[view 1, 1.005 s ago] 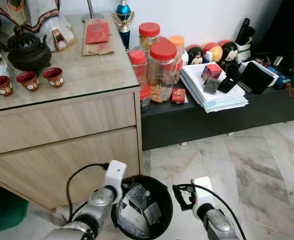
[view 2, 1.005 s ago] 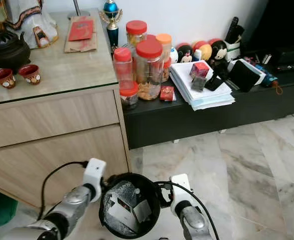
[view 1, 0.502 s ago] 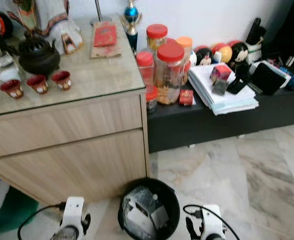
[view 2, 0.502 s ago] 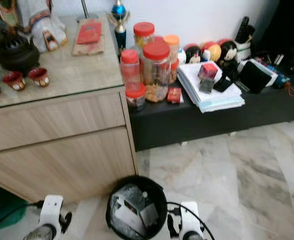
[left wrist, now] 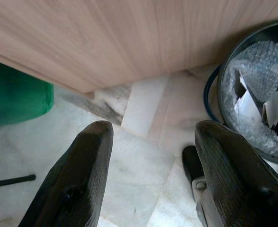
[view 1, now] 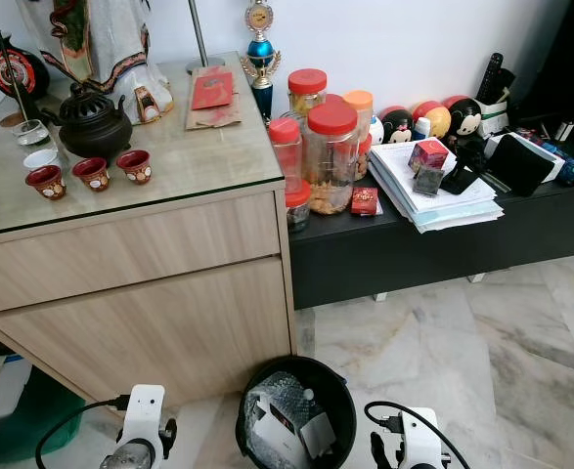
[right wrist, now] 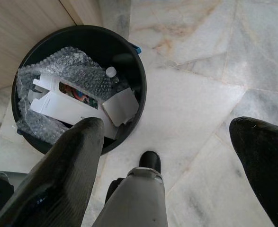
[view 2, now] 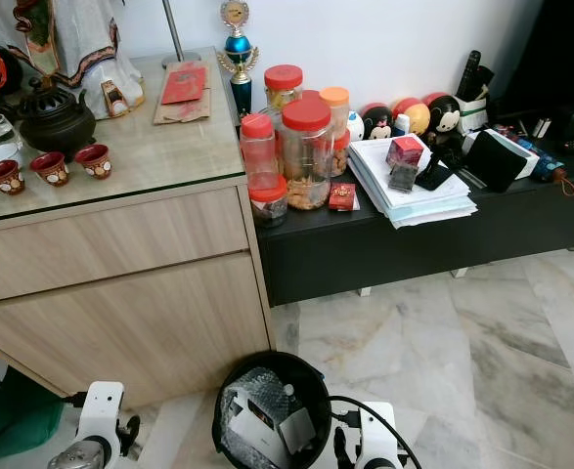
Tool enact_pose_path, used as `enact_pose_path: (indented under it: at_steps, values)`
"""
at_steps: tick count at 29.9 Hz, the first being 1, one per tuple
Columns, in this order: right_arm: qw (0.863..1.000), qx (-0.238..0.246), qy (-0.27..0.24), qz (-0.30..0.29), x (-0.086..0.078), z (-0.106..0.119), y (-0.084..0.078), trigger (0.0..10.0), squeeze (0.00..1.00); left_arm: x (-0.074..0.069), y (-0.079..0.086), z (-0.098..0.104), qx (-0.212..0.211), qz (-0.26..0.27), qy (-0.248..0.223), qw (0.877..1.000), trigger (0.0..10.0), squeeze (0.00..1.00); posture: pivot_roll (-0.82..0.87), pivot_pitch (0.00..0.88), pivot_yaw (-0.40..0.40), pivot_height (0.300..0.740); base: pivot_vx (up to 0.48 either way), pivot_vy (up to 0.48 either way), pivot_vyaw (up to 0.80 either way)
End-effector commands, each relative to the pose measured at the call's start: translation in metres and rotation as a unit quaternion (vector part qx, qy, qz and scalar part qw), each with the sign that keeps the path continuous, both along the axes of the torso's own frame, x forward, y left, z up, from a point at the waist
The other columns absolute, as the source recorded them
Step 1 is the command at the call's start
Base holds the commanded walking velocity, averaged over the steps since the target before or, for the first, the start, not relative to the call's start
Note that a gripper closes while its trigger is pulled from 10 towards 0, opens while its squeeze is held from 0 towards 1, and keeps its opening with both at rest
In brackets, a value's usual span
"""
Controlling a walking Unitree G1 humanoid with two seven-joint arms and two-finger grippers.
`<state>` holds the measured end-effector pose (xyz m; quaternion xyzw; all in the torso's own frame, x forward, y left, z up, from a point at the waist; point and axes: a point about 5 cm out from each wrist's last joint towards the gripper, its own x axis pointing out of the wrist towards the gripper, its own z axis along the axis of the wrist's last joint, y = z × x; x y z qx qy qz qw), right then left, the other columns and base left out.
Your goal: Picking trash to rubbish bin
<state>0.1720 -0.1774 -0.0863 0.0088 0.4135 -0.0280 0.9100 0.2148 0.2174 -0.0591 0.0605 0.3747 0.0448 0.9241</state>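
A black round rubbish bin (view 1: 311,362) stands on the marble floor in front of the wooden cabinet. Inside it lie bubble wrap (right wrist: 67,66), a flattened white cardboard box (right wrist: 65,101) and a small white-capped bottle (right wrist: 111,72). My left gripper (left wrist: 153,130) is open and empty, low over the floor, with the bin (left wrist: 277,32) to one side of it. My right gripper (right wrist: 167,125) is open and empty too, above the floor beside the bin (right wrist: 111,43). Both wrists, the left (view 1: 142,435) and the right (view 1: 411,451), sit at the bottom of the eye views, one on each side of the bin.
The wooden cabinet (view 1: 140,264) has a glass top with a teapot and cups (view 1: 91,174). A low black shelf (view 1: 443,244) carries red-lidded jars (view 1: 331,156) and a paper stack. A green object (view 1: 13,420) lies at the left. Open marble floor (view 1: 482,342) stretches to the right.
Both arms have dropped from beside the bin's rim to the bottom edge of the eye views. The camera has shifted, bringing more of the cabinet top into view. The bin's contents look the same.
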Motion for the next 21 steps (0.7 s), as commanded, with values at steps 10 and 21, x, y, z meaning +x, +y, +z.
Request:
enact_pose_path:
  at_steps: [10,21]
  values:
    - [1.0,-0.003,-0.002,-0.007,0.0085,0.0031,0.0002,10.0,0.0,0.0046,-0.0011,0.0021,-0.005,0.024,-0.005,1.0,10.0,0.0,-0.1,0.0,0.025,0.74,0.0,0.0,0.0]
    - [1.0,-0.008,-0.005,-0.011,0.0103,0.0045,-0.0048,10.0,0.0,0.0046,-0.0031,0.0017,-0.011,0.032,-0.007,0.999,10.0,0.0,-0.1,0.0,0.021,0.74,-0.246,0.0,0.0]
